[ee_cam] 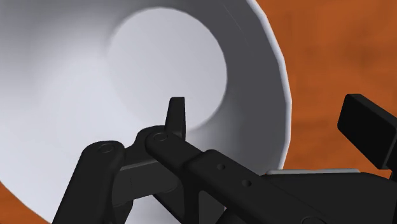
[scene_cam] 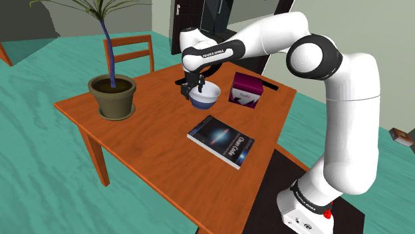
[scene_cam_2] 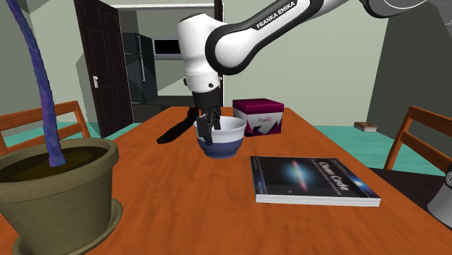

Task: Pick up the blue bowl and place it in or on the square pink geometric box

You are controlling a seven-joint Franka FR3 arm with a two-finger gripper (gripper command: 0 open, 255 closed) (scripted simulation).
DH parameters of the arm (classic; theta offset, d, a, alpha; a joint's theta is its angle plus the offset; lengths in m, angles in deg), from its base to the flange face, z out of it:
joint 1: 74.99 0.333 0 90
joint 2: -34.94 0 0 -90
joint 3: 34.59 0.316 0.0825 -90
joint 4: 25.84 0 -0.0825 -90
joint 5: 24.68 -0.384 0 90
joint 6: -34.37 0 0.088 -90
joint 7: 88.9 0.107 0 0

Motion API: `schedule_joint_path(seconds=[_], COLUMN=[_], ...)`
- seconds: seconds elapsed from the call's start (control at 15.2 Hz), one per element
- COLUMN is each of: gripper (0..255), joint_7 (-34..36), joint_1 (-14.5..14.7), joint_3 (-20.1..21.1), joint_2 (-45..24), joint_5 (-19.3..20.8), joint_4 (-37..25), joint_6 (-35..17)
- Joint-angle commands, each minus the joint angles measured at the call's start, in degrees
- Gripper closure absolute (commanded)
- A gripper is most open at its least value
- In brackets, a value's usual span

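The bowl (scene_cam: 206,98) (scene_cam_2: 223,139), white inside with a blue lower outside, stands on the wooden table (scene_cam: 153,133) near its middle. My gripper (scene_cam: 193,90) (scene_cam_2: 203,129) (ee_cam: 270,124) reaches down over the bowl's rim on the side away from the box. It is open: one finger (ee_cam: 177,118) is inside the bowl (ee_cam: 95,95), the other finger (ee_cam: 368,130) is outside, and the rim passes between them. The pink and white square box (scene_cam: 246,88) (scene_cam_2: 258,117) sits just beyond the bowl, close to the table's edge.
A book with a dark cover (scene_cam: 223,141) (scene_cam_2: 311,180) lies nearer the stand. A potted plant (scene_cam: 113,95) (scene_cam_2: 54,192) occupies one table corner, with a wooden chair (scene_cam: 130,56) behind it. Another chair (scene_cam_2: 420,141) is at the second exterior view's right.
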Motion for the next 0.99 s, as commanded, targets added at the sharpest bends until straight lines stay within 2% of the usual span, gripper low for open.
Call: schedule_joint_path(seconds=[0.0, 0.59, 0.92], gripper=[255, 255, 255], joint_7=[0.0, 0.0, -0.75], joint_1=[0.0, 0.0, -0.01], joint_3=[0.0, 0.0, 0.19], joint_2=[0.0, 0.0, 1.55], joint_5=[0.0, 0.0, -0.45], joint_4=[0.0, 0.0, -1.42], joint_6=[0.0, -0.01, 2.88])
